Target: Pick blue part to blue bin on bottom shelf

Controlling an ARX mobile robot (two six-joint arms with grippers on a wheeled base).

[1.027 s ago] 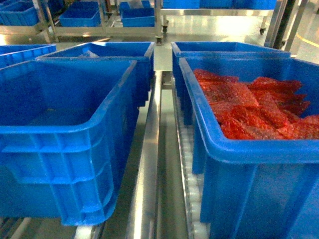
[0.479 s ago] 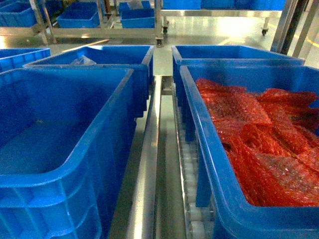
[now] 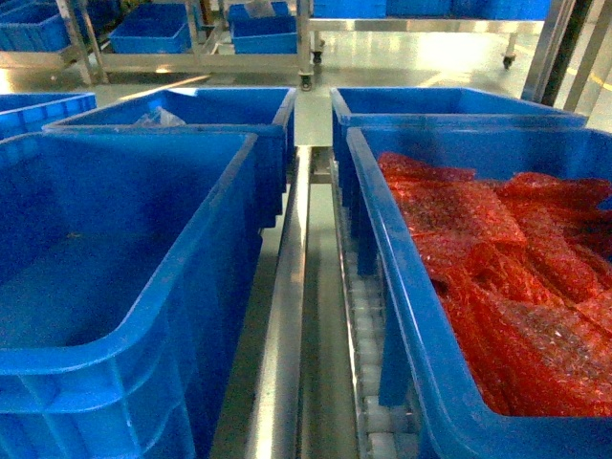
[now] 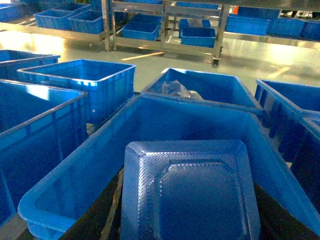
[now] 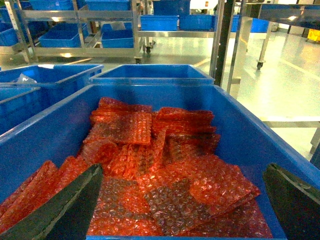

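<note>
In the left wrist view the blue part [image 4: 190,185], a blue block with a textured, recessed face, sits between the dark fingers [image 4: 102,212] of my left gripper [image 4: 190,220], which is shut on it. It hangs over the open blue bin [image 4: 75,185], whose floor is bare. In the head view that blue bin [image 3: 182,287] stands at the left on the bottom shelf's steel rail [image 3: 287,316]; neither gripper shows there. My right gripper [image 5: 182,210] is open, its fingers [image 5: 65,210] spread wide over the red bubble-wrap bags.
A like crate [image 3: 402,287] full of red bubble-wrap bags [image 3: 497,258] stands right of the rail, beside white rollers [image 3: 368,325]. Two more blue crates [image 3: 191,110] sit behind. Racks with further crates [image 3: 153,33] line the far floor.
The head view has closed in on the two front crates and now looks down into them more steeply; little differs from half a second ago.
</note>
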